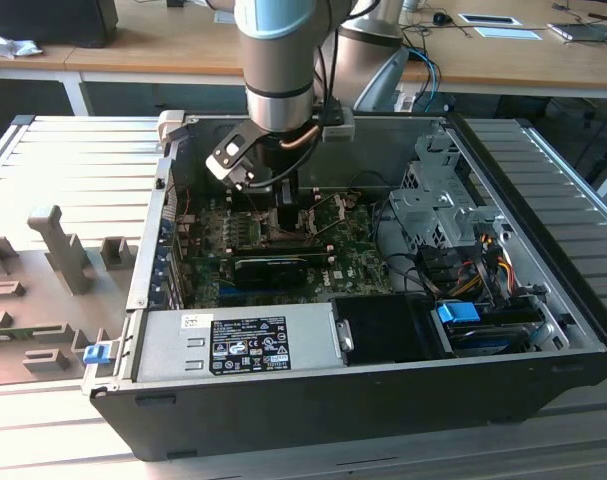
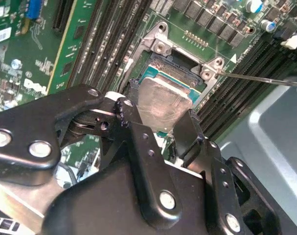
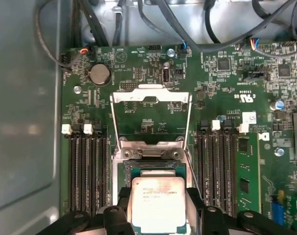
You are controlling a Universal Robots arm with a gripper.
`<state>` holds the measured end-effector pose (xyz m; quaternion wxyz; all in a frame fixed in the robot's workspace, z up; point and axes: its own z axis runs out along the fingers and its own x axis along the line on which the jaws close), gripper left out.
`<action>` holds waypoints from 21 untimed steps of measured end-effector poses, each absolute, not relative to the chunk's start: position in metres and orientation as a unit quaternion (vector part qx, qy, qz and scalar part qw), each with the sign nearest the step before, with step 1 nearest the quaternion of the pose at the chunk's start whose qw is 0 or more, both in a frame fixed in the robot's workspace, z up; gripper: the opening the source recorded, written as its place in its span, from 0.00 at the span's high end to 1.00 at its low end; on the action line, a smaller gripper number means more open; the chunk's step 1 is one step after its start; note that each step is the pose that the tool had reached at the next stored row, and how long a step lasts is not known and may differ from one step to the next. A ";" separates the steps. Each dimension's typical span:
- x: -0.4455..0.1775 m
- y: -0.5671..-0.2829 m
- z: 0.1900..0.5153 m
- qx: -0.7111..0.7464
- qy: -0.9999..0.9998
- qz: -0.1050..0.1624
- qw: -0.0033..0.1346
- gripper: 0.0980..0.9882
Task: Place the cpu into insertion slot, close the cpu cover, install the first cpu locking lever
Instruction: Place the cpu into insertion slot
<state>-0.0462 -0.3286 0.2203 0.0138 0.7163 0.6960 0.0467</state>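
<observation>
Pinching square silvery cpu (image 3: 157, 205), black claw (image 2: 157, 115), cpu cover (image 3: 128, 94) open

A grey metal desk (image 1: 73, 150) with a ribbed, slatted top carries an open black computer case (image 1: 363, 410), which lies on its side across the middle. On the exterior view's left, well apart from the case's far wall, grey fixture pieces sit on a smooth flat plate: an upright post (image 1: 58, 245), a small block (image 1: 116, 252) just beside it, and low flat pieces (image 1: 38, 360) nearer the front edge. Behind stand wooden desks (image 1: 133, 50) bearing a black box (image 1: 53, 20), a crumpled white scrap (image 1: 11, 45), cables (image 1: 433, 35) and flat papers (image 1: 503, 25).
</observation>
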 end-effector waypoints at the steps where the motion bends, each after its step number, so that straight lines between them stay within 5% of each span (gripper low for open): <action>1: -0.046 -0.329 0.218 0.717 0.696 0.047 0.014 0.52; 16: -0.046 -0.321 0.201 0.716 0.697 0.046 0.014 0.52; 21: -0.046 -0.321 0.201 0.716 0.697 0.046 0.014 0.43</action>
